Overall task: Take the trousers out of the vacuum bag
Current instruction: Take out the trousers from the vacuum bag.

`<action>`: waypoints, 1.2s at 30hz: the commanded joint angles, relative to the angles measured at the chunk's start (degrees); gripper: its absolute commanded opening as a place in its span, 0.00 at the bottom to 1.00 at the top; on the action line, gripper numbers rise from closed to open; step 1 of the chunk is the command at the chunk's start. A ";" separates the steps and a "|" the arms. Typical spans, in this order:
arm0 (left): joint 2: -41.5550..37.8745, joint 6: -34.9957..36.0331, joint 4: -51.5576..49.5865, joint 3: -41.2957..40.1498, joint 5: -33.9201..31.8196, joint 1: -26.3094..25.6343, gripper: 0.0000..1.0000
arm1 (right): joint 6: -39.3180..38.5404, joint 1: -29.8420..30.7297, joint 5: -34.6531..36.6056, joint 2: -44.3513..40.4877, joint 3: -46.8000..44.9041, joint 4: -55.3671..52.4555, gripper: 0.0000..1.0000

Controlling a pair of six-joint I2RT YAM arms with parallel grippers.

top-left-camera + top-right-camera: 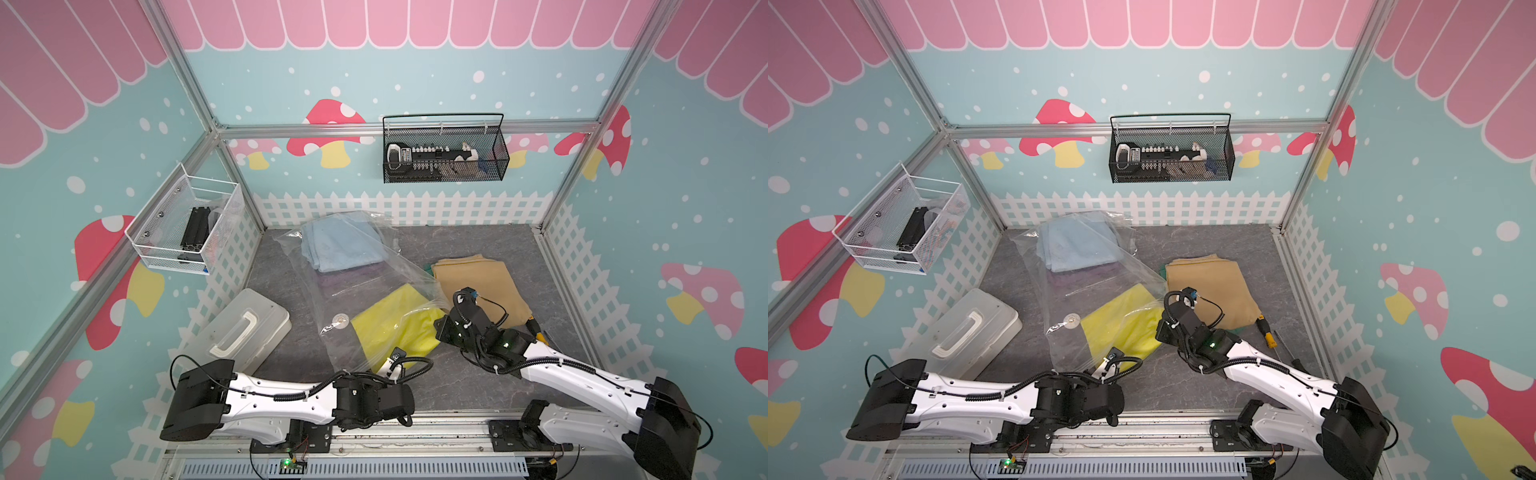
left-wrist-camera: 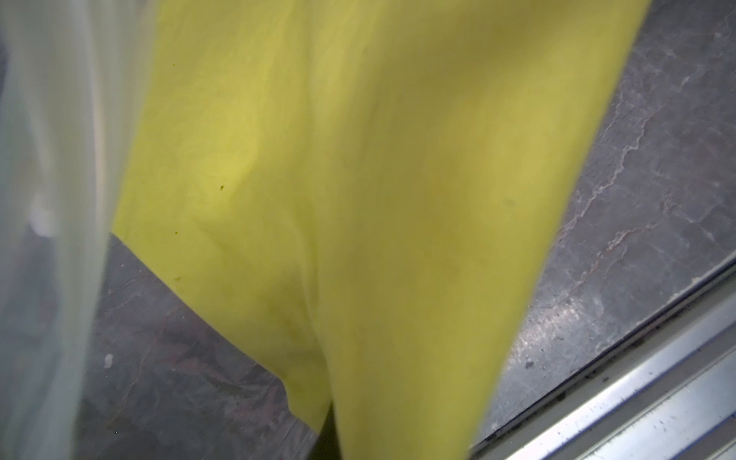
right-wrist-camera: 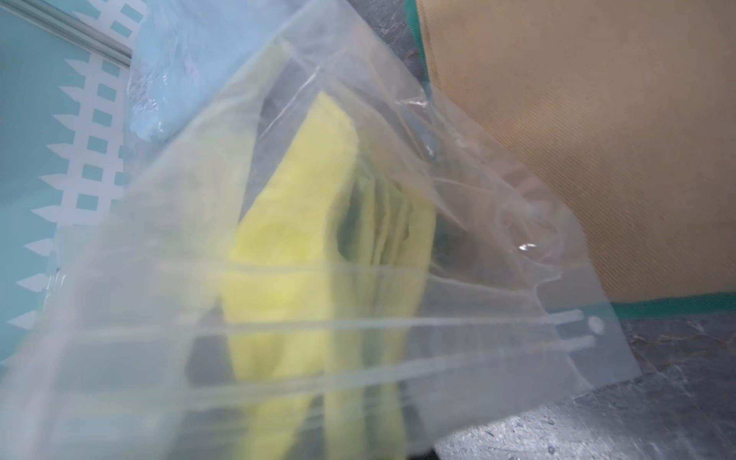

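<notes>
Now, yellow trousers (image 1: 390,320) partly out of the vacuum bag (image 1: 307,291): your left jaws grip them, right jaws I cannot tell; pin the bag, then pull

Bright, even overhead light; soft shadows at the 6 o'clock edge of the grey marbled table (image 1: 457,241). The silver aluminium frame posts (image 1: 189,70) splay toward 10 and 2 o'clock. Wrist views blur the yellow folded cloth trousers (image 2: 338,199) and the crinkly transparent plastic vacuum bag (image 3: 278,338), which glints.

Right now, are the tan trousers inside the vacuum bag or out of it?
Out. The tan trousers lie on the table beside the vacuum bag, with no plastic covering them.
</notes>
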 commanded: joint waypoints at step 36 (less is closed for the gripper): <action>-4.07 15.52 -0.87 18.49 3.56 1.91 0.00 | -32.00 0.02 -21.83 -8.71 12.16 -13.65 0.04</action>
